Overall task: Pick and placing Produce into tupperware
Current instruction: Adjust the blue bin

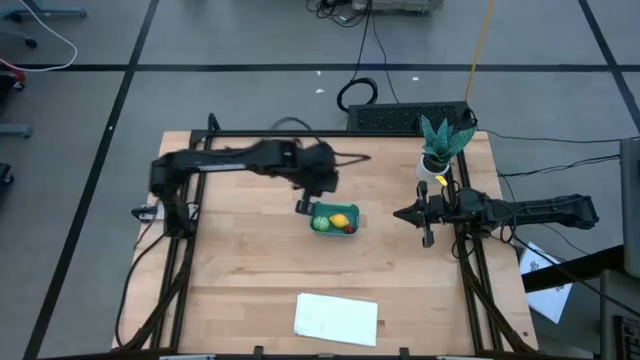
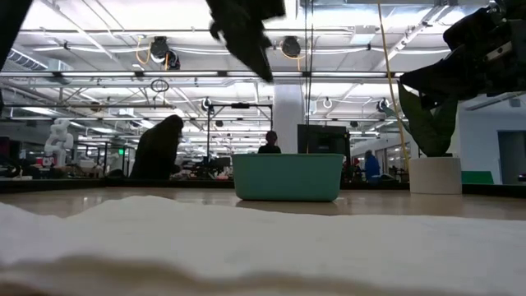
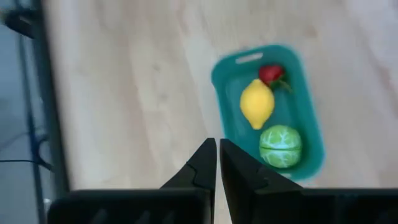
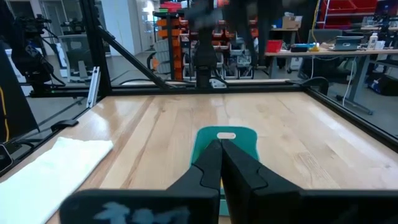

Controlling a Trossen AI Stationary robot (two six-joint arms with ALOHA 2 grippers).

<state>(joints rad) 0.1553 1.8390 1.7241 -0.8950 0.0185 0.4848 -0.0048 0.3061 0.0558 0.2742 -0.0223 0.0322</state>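
The teal tupperware (image 1: 334,220) stands on the table's middle, also seen in the low view (image 2: 288,177) and both wrist views (image 3: 268,112) (image 4: 225,144). Inside it lie the light-green ball (image 3: 280,146), the yellow lemon (image 3: 257,104) and the red strawberry (image 3: 272,74). My left gripper (image 3: 218,149) (image 1: 303,205) hovers shut above the table just left of the tub, touching nothing. My right gripper (image 4: 220,152) (image 1: 400,214) waits shut at the table's right side, pointing at the tub.
A flat white sheet (image 1: 336,318) lies near the table's near edge. A teal-leaved potted plant (image 1: 440,150) stands at the far right, beside the right arm. Bare wood (image 1: 240,260) stretches left of and in front of the tub. People show in the room beyond.
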